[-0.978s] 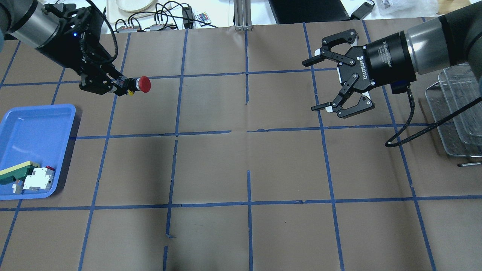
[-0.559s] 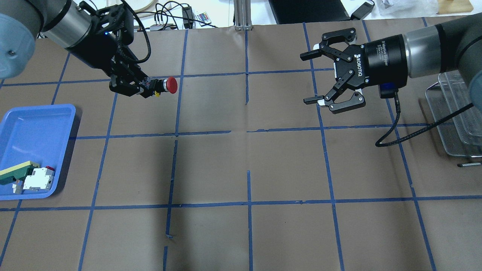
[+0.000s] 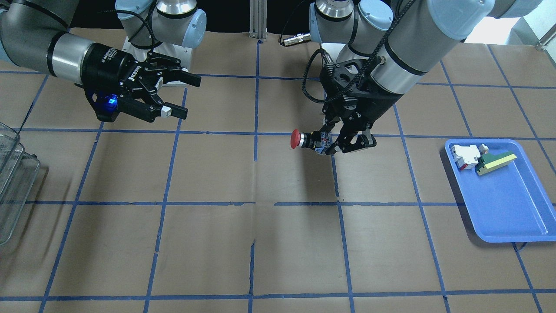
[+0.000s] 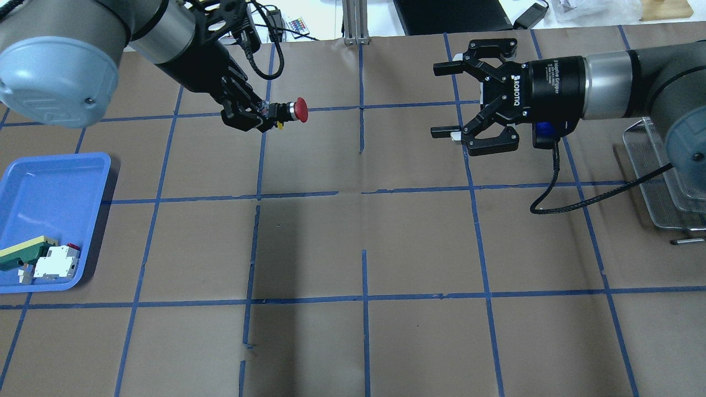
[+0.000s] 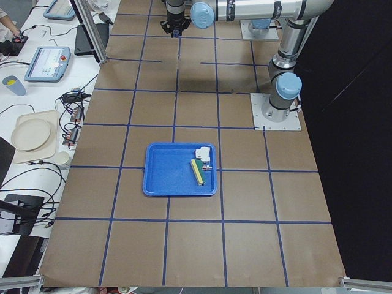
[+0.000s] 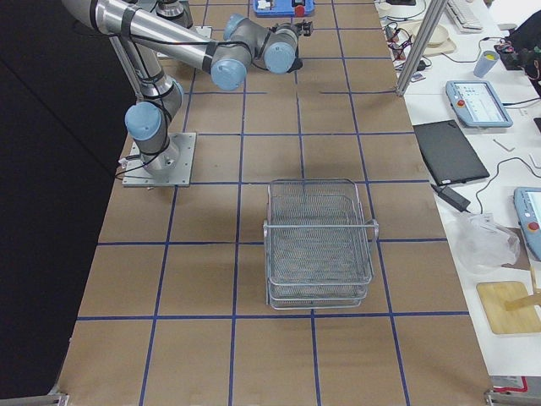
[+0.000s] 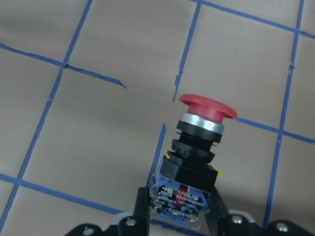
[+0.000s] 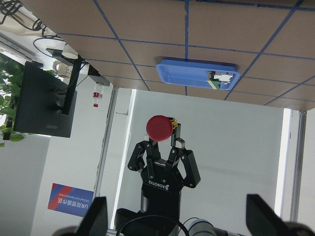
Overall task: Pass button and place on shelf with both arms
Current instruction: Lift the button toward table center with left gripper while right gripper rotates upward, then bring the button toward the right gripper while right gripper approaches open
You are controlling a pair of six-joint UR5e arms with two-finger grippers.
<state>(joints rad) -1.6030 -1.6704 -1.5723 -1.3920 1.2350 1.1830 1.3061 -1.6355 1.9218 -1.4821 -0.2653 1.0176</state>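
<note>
My left gripper (image 4: 263,117) is shut on the bluish rear block of the button (image 4: 291,110) and holds it level above the table, red head pointing toward the right arm. The button also shows in the front view (image 3: 305,140), the left wrist view (image 7: 197,147) and the right wrist view (image 8: 159,127). My right gripper (image 4: 445,100) is open and empty, jaws turned toward the button, about a grid square away from it; it also shows in the front view (image 3: 183,95). The wire-mesh shelf (image 4: 670,165) stands at the table's right edge, seen whole in the right exterior view (image 6: 317,245).
A blue tray (image 4: 49,193) at the left edge holds a white-and-red switch (image 4: 55,262) and a green-and-yellow wedge part (image 4: 25,251). The right arm's black cable (image 4: 579,201) loops down in front of the shelf. Cables and devices lie beyond the table's far edge.
My left gripper has carried the button to the right, toward the table's middle. My right gripper has shifted left and turned its open jaws level toward the button.
</note>
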